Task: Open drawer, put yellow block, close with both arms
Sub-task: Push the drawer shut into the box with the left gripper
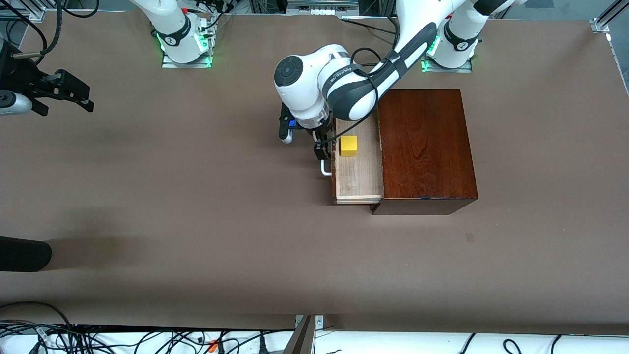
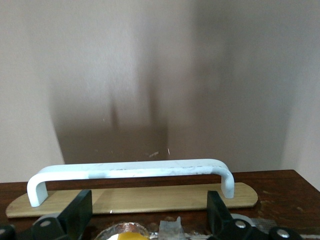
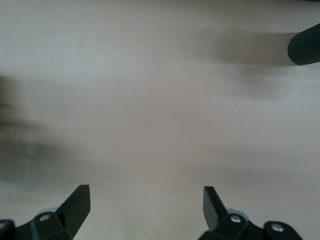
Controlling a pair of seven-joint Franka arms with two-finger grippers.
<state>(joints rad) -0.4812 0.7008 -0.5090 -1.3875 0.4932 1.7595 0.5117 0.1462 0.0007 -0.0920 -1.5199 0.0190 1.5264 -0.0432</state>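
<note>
The drawer (image 1: 358,177) stands pulled partway out of the reddish-brown wooden box (image 1: 425,147), toward the right arm's end. The yellow block (image 1: 349,145) lies in its pale tray. My left gripper (image 1: 322,147) hangs over the drawer's dark front, beside the white handle (image 1: 326,169). In the left wrist view that gripper (image 2: 148,205) is open, its fingers (image 2: 80,210) side by side along the drawer's front, with the handle (image 2: 130,170) just past them and nothing held. My right gripper (image 1: 86,98) waits open above bare table at the right arm's end, and in the right wrist view (image 3: 146,200) nothing lies between its fingers.
A black rounded object (image 1: 24,253) pokes in at the right arm's end, nearer the front camera; it also shows in the right wrist view (image 3: 305,45). Cables (image 1: 147,339) run along the table's near edge. The brown table (image 1: 196,196) spreads around the box.
</note>
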